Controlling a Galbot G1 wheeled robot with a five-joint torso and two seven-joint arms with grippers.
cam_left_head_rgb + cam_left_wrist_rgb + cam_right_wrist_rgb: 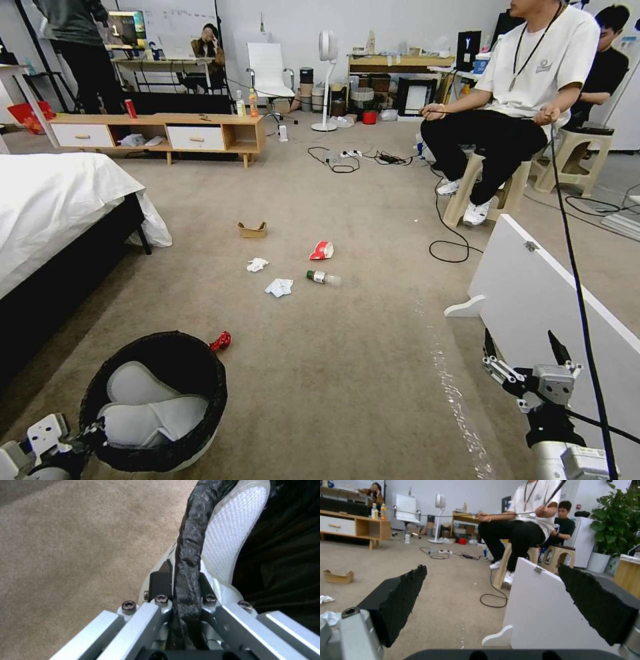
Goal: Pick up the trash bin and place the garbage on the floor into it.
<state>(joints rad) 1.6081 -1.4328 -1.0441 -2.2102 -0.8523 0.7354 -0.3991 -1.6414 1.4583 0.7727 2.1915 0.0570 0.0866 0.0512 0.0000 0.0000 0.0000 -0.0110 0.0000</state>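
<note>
Head view: left gripper (90,437) clamped the trash bin (157,400) rim; right gripper (523,363) gaped empty — garbage (323,251) lay mid-floor (347,360), unpicked.

**Floor & litter**

Beige carpet floor (373,373). Landmark: red-white crushed cup (322,251). Clear bottle (324,277) just nearer robot; tissues (279,287), (257,265) to its left; cardboard tray (252,230) farther, left; crushed red can (221,341) nearer, left.
</note>
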